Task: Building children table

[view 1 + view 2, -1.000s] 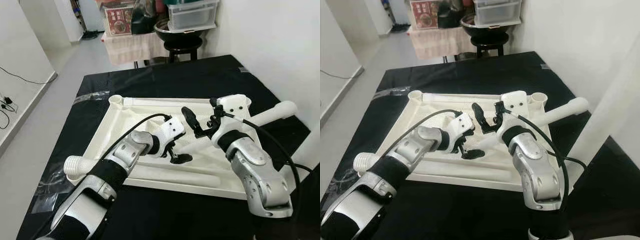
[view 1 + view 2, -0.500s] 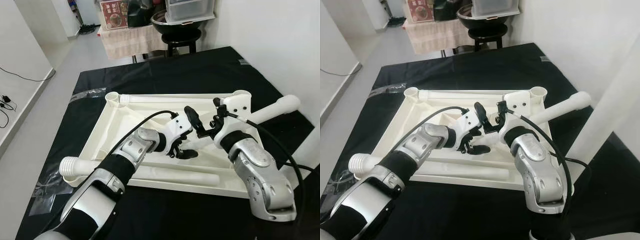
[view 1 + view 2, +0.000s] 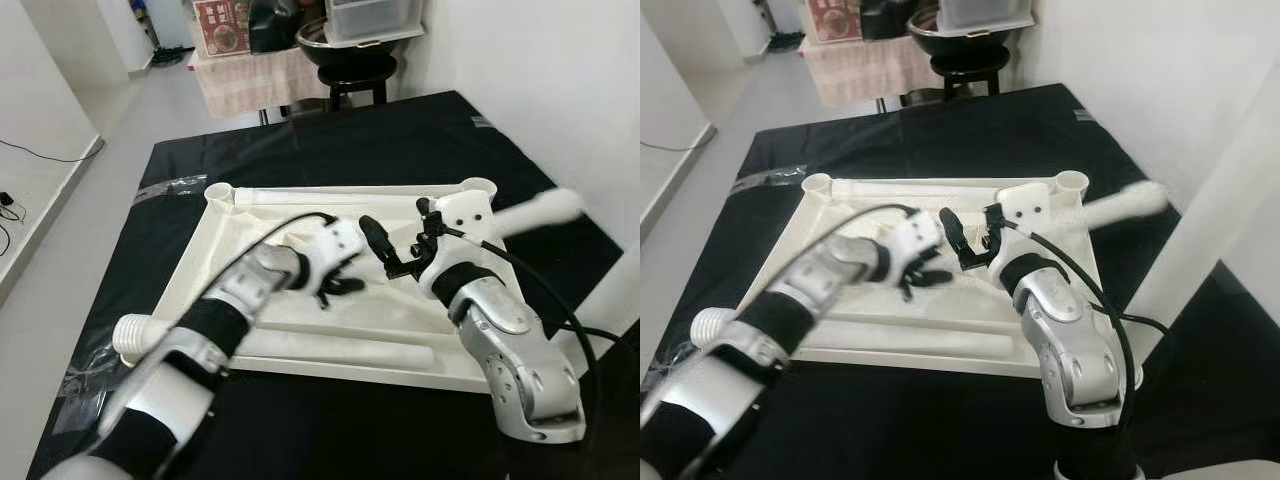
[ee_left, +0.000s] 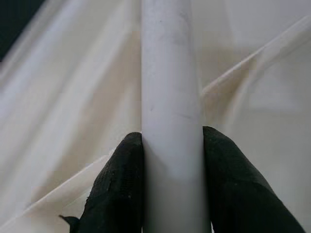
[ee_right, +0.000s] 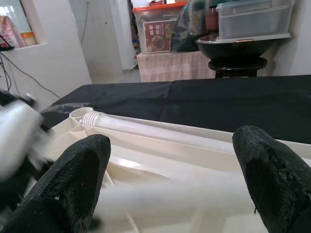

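The white tabletop (image 3: 235,250) lies upside down on a black mat (image 3: 300,160). One white leg (image 3: 330,197) rests along its far rim, and another (image 3: 345,348) along its near rim, poking out at the near left corner with its threaded end showing. A third leg (image 3: 535,208), blurred, reaches over the right corner socket (image 3: 480,187). My left gripper (image 3: 340,285) is shut on this leg (image 4: 170,92), fingers (image 4: 119,179) on both sides. My right gripper (image 3: 385,255) stands open, its fingers (image 5: 272,179) wide apart with nothing between them.
A white wall (image 3: 560,80) borders the mat closely on the right. Beyond the mat's far edge stand a black stool with a bowl (image 3: 350,55) and a cloth-covered table (image 3: 245,80). Grey floor (image 3: 90,200) lies to the left.
My left arm has drawn back toward the left with the leg in its grip, and the leg's far end has slid left over the corner socket. The right gripper stays open.
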`<state>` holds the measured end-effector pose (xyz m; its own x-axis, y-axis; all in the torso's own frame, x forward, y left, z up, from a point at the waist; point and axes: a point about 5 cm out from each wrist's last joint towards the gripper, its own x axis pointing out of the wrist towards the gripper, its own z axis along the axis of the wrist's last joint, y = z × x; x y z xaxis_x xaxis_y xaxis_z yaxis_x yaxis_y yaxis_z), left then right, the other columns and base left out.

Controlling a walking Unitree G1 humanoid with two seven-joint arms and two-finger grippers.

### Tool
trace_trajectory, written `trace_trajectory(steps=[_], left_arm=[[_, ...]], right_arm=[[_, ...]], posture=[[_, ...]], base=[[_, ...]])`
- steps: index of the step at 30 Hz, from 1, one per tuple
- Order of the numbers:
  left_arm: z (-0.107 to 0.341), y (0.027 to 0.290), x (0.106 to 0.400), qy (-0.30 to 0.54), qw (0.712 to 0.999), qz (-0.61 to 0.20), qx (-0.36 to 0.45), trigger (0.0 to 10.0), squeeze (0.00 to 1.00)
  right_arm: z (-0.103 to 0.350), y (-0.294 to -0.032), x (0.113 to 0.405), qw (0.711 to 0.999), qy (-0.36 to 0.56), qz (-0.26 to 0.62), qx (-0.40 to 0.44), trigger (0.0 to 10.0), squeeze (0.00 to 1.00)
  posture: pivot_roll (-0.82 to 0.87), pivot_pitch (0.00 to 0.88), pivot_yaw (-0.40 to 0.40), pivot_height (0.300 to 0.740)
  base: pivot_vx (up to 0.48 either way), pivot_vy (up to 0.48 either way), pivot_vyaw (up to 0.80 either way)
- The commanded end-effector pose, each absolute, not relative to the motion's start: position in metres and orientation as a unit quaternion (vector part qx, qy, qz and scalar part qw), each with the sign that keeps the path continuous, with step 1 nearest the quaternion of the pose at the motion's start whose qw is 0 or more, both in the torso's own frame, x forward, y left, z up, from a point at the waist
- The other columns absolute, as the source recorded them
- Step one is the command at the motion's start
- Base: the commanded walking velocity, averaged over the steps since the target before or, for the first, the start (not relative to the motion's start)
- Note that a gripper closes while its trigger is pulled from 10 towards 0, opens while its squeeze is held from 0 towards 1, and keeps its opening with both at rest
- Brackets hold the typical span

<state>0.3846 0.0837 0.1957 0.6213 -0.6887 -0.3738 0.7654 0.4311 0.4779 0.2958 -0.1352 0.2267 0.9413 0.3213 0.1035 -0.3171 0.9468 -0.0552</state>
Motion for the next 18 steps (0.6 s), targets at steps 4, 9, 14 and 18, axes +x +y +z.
trace_trajectory(steps=[4,9,14,18], left_arm=[[0.213,0.12,0.391,0.02,0.841,-0.376,0.389,0.0,0.0],[0.221,0.155,0.395,-0.005,0.837,-0.317,0.446,0.6,0.0],[0.21,0.17,0.393,-0.02,0.81,-0.306,0.499,10.0,0.0],[0.205,0.161,0.388,-0.042,0.792,-0.347,0.501,10.0,0.0]], right_arm=[[0.224,-0.129,0.296,0.983,-0.048,0.177,-0.011,10.0,0.0],[0.222,-0.128,0.295,0.982,-0.043,0.182,-0.009,10.0,0.0],[0.222,-0.127,0.293,0.981,-0.038,0.189,-0.011,10.0,0.0],[0.223,-0.128,0.292,0.982,-0.037,0.187,-0.014,10.0,0.0]], posture=[[-0.08,0.113,0.089,0.74],[-0.08,0.117,0.083,0.74],[-0.09,0.127,0.078,0.74],[-0.1,0.14,0.08,0.74]], base=[[0.0,0.0,0.0],[0.0,0.0,0.0],[0.0,0.0,0.0],[0.0,0.0,0.0]])
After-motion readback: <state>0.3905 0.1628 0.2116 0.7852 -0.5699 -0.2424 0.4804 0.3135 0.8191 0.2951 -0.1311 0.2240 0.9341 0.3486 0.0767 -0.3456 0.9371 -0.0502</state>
